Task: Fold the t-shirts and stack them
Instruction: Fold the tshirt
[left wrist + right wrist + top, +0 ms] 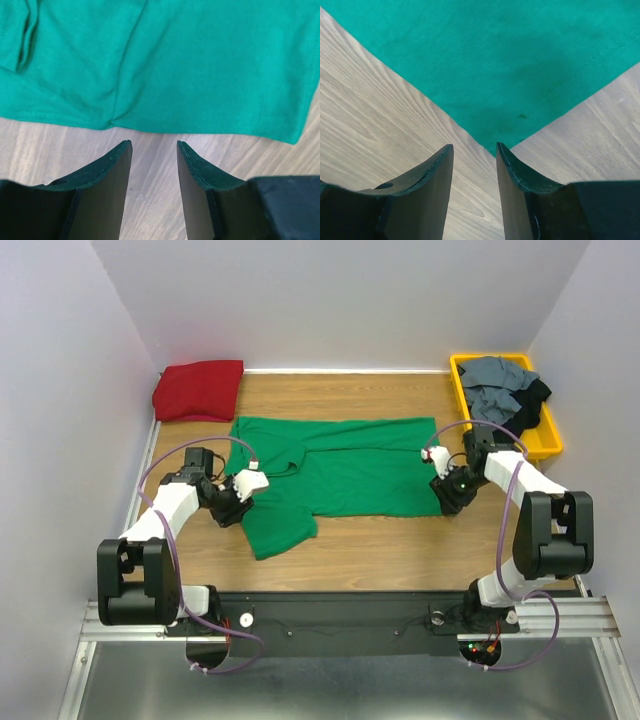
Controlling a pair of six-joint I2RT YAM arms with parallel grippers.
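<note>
A bright green t-shirt (pixel 335 475) lies spread flat across the middle of the wooden table, one sleeve (pixel 280 530) reaching toward the near left. My left gripper (pixel 243 502) sits at the shirt's left edge; in the left wrist view its jaws (pixel 154 145) stand apart over bare wood, just short of the green hem (pixel 150 127). My right gripper (pixel 447 502) is at the shirt's near right corner; its jaws (pixel 474 147) are apart with the corner tip (pixel 492 147) right at the fingertips, nothing gripped. A folded dark red t-shirt (pixel 198 390) rests at the back left. Grey and black t-shirts (pixel 505 390) lie heaped in the tray.
A yellow plastic tray (pixel 548 440) stands at the back right, close behind my right arm. White walls close in the table on three sides. Bare wood (pixel 380 545) runs along the near edge in front of the shirt.
</note>
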